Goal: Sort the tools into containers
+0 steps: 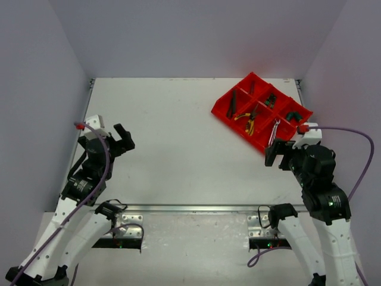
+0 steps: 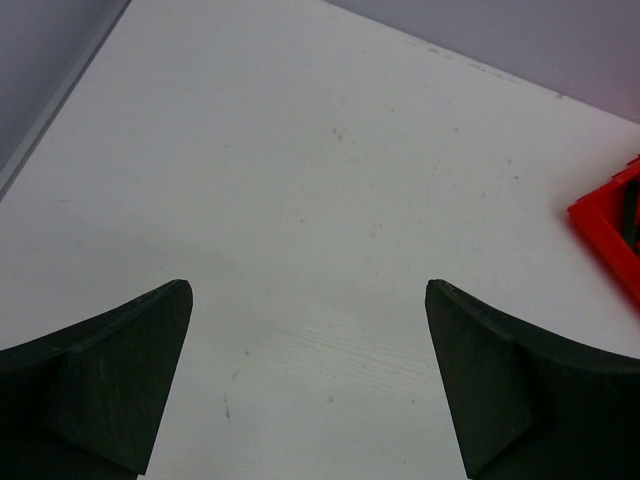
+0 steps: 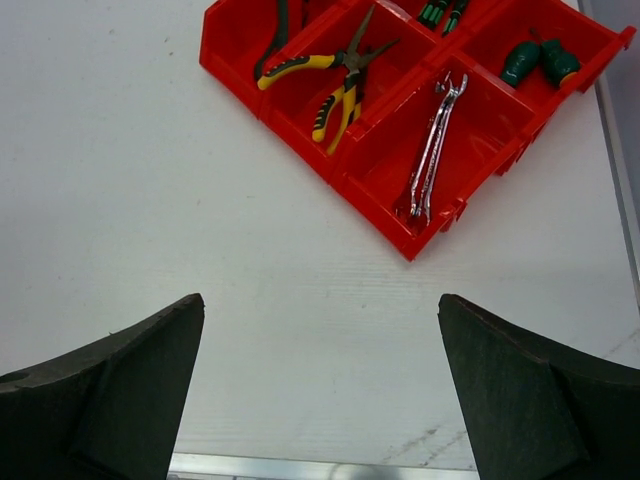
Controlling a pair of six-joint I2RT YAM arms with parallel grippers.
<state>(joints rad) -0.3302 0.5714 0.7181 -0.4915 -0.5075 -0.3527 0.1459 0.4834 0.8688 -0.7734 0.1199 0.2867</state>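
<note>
Left gripper (image 2: 308, 290) and right gripper (image 3: 320, 300) hang wide open, holding nothing; the red tray (image 3: 365, 195), its compartments holding wrenches (image 3: 432, 150), yellow-handled pliers (image 3: 340, 85) and green-handled screwdrivers (image 3: 540, 62), sits far right on the table (image 1: 178, 137), ahead of the right fingers (image 3: 520, 390).

White table (image 1: 178, 149) between plain pale grey walls (image 1: 196, 36), soft even light.

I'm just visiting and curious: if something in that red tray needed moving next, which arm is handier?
Right, probably. The red tray sits far right, just beyond the right arm, its wrenches plain in that wrist view. The left arm stands across the table, seeing only a tray corner.
</note>
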